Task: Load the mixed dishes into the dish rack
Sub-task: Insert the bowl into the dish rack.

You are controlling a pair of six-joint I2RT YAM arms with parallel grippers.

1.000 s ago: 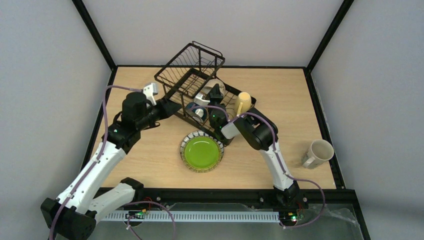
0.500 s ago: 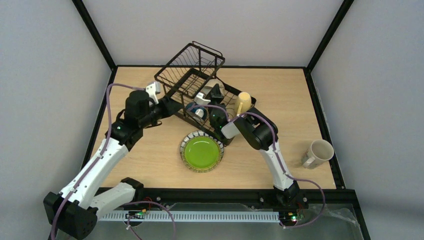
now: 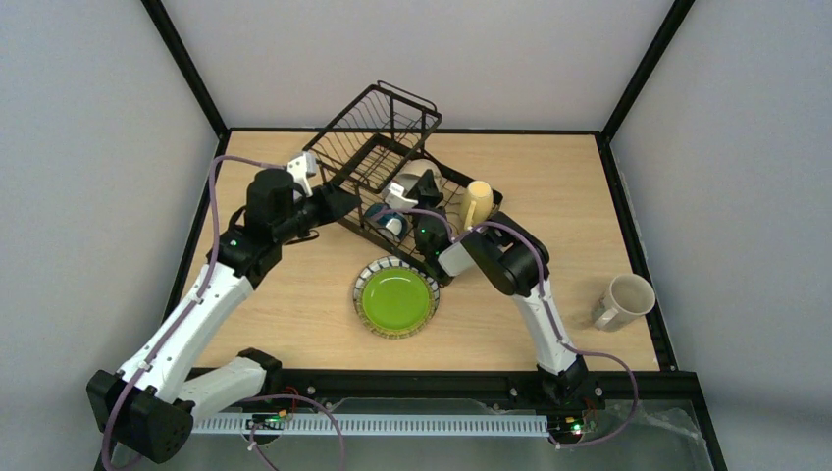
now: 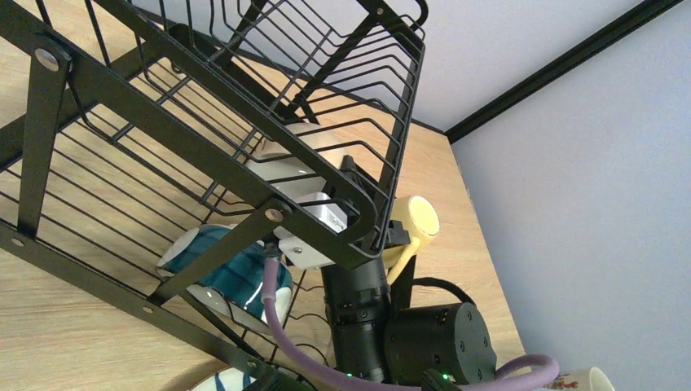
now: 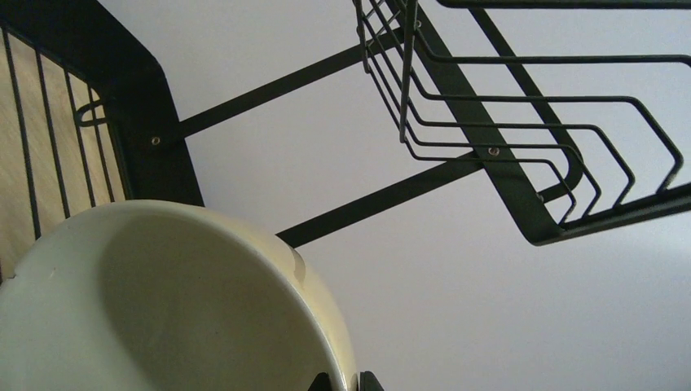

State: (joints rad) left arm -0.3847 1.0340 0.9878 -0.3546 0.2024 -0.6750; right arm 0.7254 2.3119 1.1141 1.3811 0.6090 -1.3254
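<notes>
The black wire dish rack (image 3: 378, 123) stands at the back middle of the table. My right gripper (image 3: 420, 183) reaches into its low tray, shut on the rim of the white bowl (image 3: 416, 173); in the right wrist view the fingertips (image 5: 324, 381) pinch that rim of the bowl (image 5: 163, 309). The blue-outside bowl (image 3: 386, 218) leans in the tray beside it, and the yellow mug (image 3: 478, 201) sits at the tray's right end. My left gripper (image 3: 332, 201) is against the rack's near-left corner, jaws wide; its fingertips just show at the bottom edge of the left wrist view. The green plate (image 3: 395, 297) lies flat in front of the rack.
The cream mug (image 3: 623, 299) stands alone near the table's right edge. In the left wrist view, rack bars (image 4: 163, 106) fill the frame, with the blue-outside bowl (image 4: 220, 269), yellow mug (image 4: 411, 220) and right arm behind. Black frame posts edge the table.
My left arm has barely moved and is still against the rack's left corner. The right gripper has kept its hold on the white bowl and barely moved.
</notes>
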